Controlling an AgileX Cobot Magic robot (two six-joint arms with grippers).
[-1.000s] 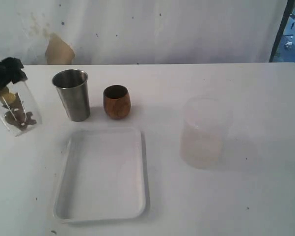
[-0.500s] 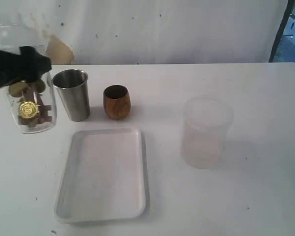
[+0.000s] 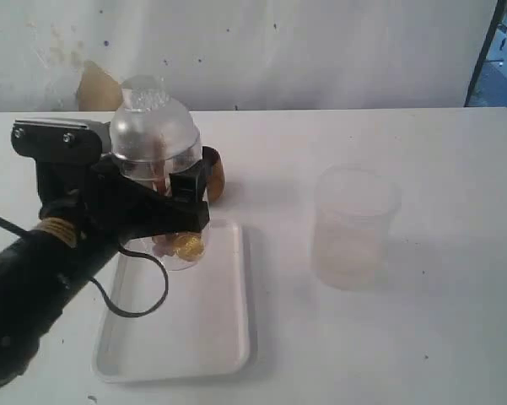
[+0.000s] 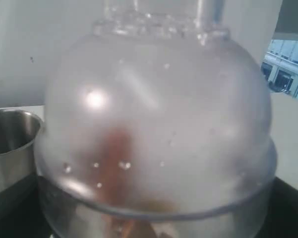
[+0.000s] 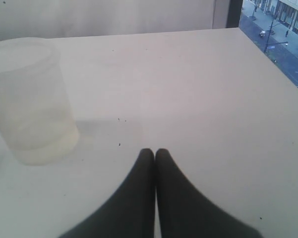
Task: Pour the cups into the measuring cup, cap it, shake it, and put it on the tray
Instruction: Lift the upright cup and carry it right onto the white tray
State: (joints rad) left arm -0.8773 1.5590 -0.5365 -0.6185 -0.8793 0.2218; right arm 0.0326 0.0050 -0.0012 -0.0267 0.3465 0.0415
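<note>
From the outside camera there is one white tray point(image 3: 181, 346) on the table point(image 3: 430, 337). The left gripper point(image 3: 159, 213) reaches in over the tray's far end, its black jaws clamped on either side of the one clear measuring cup point(image 3: 175, 246). The cup stands upright with one domed lid point(image 3: 153, 126) on top and gold and brown pieces point(image 3: 186, 247) at its bottom. Whether its base touches the tray cannot be told. One wooden cup point(image 3: 213, 173) peeks out behind it, mostly blocked by the gripper. One frosted container point(image 3: 354, 224) stands well apart on the right.

At the left wrist the lid point(image 4: 158, 124) fills nearly everything. One steel tumbler point(image 4: 10, 144) shows just beside it.

At the right wrist the right gripper point(image 5: 155, 154) has its two fingers pressed together, holding nothing. It sits near the frosted container point(image 5: 29, 99).
</note>
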